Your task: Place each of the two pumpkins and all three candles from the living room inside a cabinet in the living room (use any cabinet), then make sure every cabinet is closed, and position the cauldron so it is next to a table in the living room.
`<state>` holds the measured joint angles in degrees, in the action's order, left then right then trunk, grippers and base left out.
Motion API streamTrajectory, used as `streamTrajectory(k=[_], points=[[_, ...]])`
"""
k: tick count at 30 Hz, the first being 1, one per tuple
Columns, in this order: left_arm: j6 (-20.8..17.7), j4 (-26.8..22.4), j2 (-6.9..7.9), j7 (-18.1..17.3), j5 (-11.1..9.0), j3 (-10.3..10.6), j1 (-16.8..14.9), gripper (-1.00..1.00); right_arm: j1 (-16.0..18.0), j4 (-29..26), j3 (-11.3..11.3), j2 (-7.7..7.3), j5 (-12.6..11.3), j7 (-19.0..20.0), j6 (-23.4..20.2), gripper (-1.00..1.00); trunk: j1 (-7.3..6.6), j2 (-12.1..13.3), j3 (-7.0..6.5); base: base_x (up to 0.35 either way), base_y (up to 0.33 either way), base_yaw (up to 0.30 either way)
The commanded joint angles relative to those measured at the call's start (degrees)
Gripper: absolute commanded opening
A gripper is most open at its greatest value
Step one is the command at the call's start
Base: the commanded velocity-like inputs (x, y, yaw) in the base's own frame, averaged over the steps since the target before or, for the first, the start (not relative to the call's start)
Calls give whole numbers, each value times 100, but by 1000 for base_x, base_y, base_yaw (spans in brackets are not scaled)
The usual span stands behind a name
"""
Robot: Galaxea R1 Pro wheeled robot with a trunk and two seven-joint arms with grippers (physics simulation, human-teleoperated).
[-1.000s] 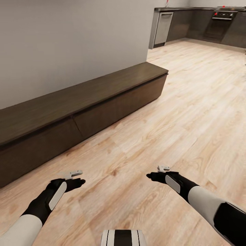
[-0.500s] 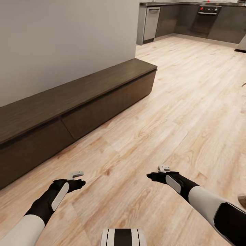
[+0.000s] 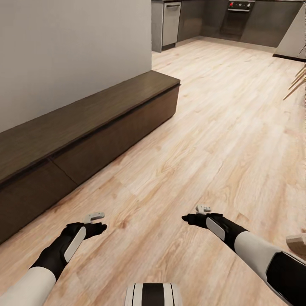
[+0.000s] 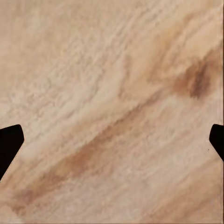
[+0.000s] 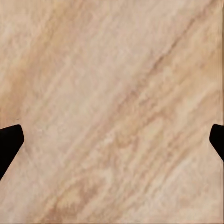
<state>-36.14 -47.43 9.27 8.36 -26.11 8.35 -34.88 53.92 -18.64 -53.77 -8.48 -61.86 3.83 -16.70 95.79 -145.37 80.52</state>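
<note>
Plank floor (image 3: pixel 204 127) stretches ahead, with the cabinet (image 3: pixel 85 127) shut along the wall. Both grippers, left (image 3: pixel 94 224) and right (image 3: pixel 196 214), hang low with jaws released and empty, likely for travel.

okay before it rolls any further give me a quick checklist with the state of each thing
1. Left hand free of load: ok, fingertips apart over bare plank floor.
2. Right hand free of load: ok, open, nothing between its fingers.
3. Cabinet shut: ok for the front panels in the head view; its far left end is cut off.
4. Pumpkins, candles or cauldron located: cannot tell.
5. Path ahead toward the kitchen units: ok.
6. Pale object at the right edge: cannot tell what it is.
</note>
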Motion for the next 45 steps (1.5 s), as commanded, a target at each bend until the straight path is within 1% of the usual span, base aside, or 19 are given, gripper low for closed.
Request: streamTrajectory(k=[1,5,9,20,45], points=[[-16,-10,7,53,-60,26,-1,100,5,-6,-18,-4,-14,47,-13,100,2,-2,8,329,-27,-84],[-16,-11,11,47,-57,26,-1,100,5,-6,-13,-5,-21,229,-9,100,2,-2,13,329,-78,-33],[-14,-16,12,39,-53,26,-1,100,5,-12,-17,-6,-26,279,-9,100,2,-2,14,261,-170,-7],[-15,-21,8,26,-59,26,-1,100,5,-5,-13,-10,-19,285,-4,100,2,-2,14,37,-58,-1],[-67,-20,14,60,-86,26,-1,100,5,-33,-22,-5,-20,286,9,100,-62,32,-540,0,0,0]])
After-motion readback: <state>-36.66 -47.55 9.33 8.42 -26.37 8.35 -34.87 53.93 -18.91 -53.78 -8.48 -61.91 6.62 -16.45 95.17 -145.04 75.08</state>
